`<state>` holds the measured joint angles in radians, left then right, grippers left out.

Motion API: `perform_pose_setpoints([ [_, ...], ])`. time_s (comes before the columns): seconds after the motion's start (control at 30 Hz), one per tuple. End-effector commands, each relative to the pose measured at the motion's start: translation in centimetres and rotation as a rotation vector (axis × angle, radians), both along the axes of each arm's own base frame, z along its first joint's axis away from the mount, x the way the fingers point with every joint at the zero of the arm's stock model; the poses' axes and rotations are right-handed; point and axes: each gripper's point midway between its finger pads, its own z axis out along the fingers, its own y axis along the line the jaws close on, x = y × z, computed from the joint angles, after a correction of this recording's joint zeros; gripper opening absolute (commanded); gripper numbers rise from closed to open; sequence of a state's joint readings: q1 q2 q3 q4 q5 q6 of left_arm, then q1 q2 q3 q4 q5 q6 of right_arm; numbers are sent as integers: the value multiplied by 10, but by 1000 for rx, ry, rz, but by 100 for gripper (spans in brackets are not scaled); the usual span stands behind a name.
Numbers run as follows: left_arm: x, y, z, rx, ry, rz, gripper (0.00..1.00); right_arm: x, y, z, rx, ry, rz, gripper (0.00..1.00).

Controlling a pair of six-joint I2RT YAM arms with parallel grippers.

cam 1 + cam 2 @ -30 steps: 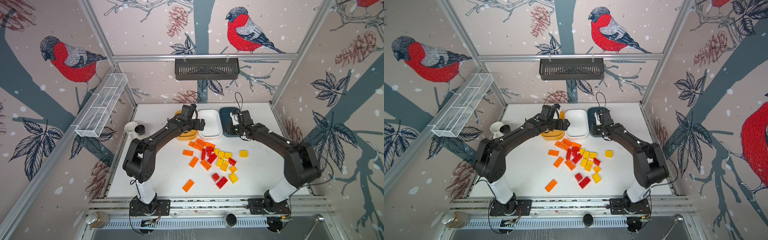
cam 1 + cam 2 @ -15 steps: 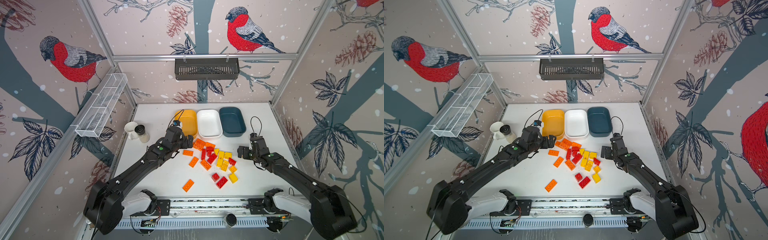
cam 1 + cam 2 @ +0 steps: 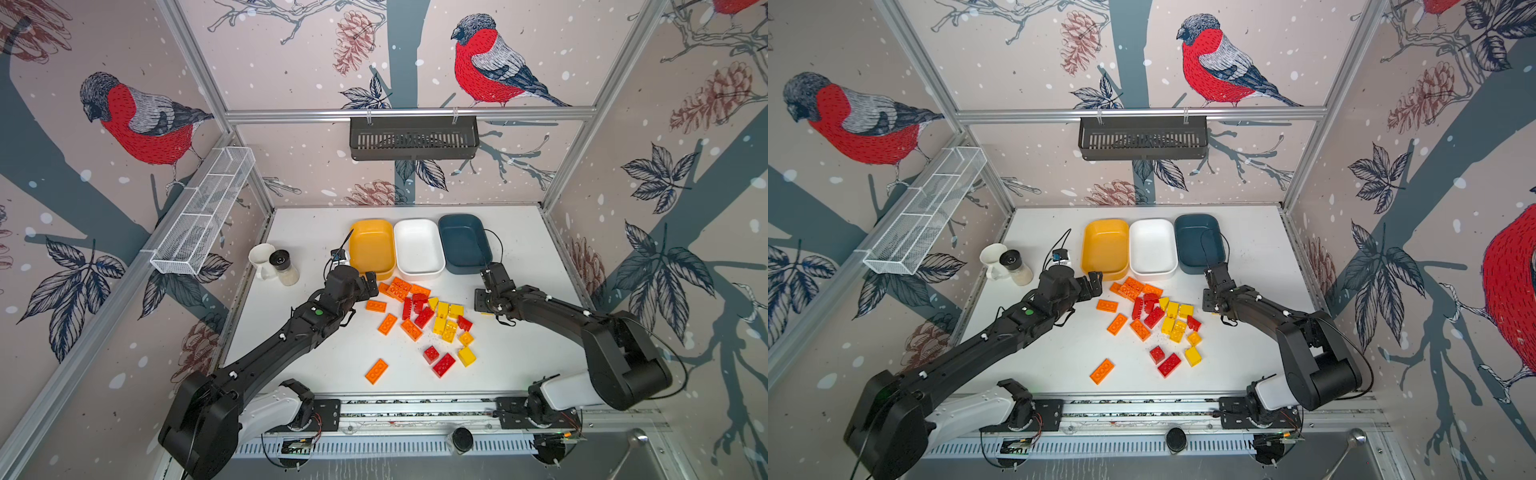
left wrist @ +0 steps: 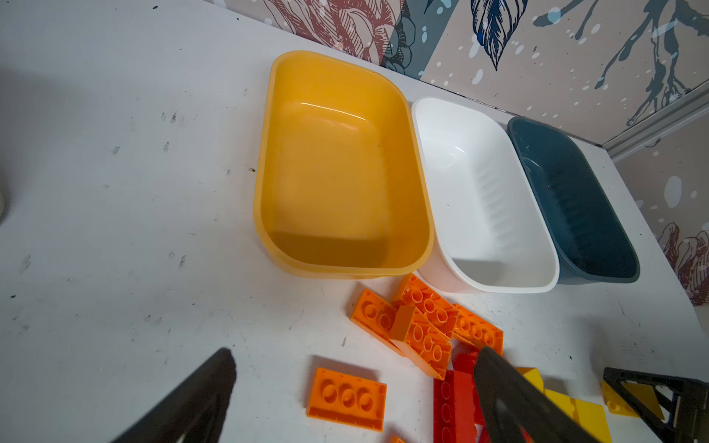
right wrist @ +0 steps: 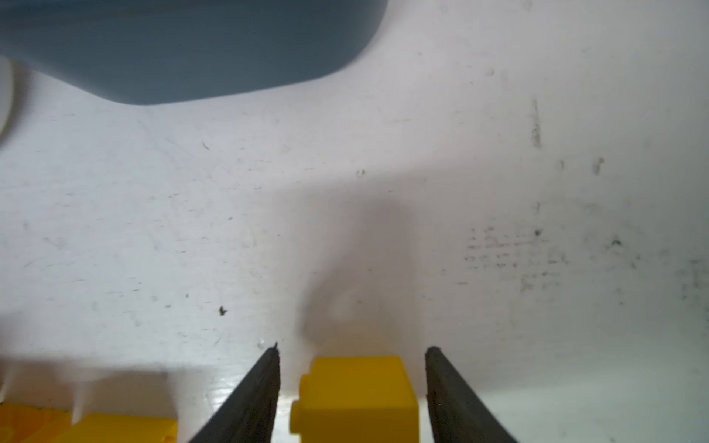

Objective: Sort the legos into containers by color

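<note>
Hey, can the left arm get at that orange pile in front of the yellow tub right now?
Probably yes. The left gripper hovers beside the orange pile with its fingers spread wide, and nothing stands between them. The yellow tub sits just behind the pile, so room is tight there.

Legos (image 3: 424, 318) red/orange/yellow; yellow-orange tub (image 3: 371, 249), white tub (image 3: 417, 249), teal tub (image 3: 463, 243); walls (image 3: 291, 62) w/ red bullfinch print

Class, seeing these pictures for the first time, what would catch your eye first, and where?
A bright scatter of red, orange and yellow studded plastic bricks lies in the middle of the white table. Behind it sit three empty rounded plastic tubs in a row: a yellow-orange tub, a white tub, a dark teal tub. The right gripper straddles one yellow brick.
</note>
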<state>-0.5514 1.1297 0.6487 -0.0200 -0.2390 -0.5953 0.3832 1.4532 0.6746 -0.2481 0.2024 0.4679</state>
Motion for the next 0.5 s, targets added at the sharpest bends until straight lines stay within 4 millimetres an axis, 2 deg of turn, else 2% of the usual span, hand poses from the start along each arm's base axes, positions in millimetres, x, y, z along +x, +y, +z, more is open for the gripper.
perform_pose_setpoints([
  [0.0,11,-8,9,-44,-48,0,97,-4,-7,-2,-41,15,-28,58],
  [0.17,18,-13,5,-46,-44,-3,97,-9,-3,-5,-11,28,-24,49],
  [0.33,24,-19,11,-71,-53,-9,97,-11,0,-5,3,30,-10,40],
  [0.47,26,-21,11,-81,-56,-8,97,-7,18,14,38,-30,71,37],
])
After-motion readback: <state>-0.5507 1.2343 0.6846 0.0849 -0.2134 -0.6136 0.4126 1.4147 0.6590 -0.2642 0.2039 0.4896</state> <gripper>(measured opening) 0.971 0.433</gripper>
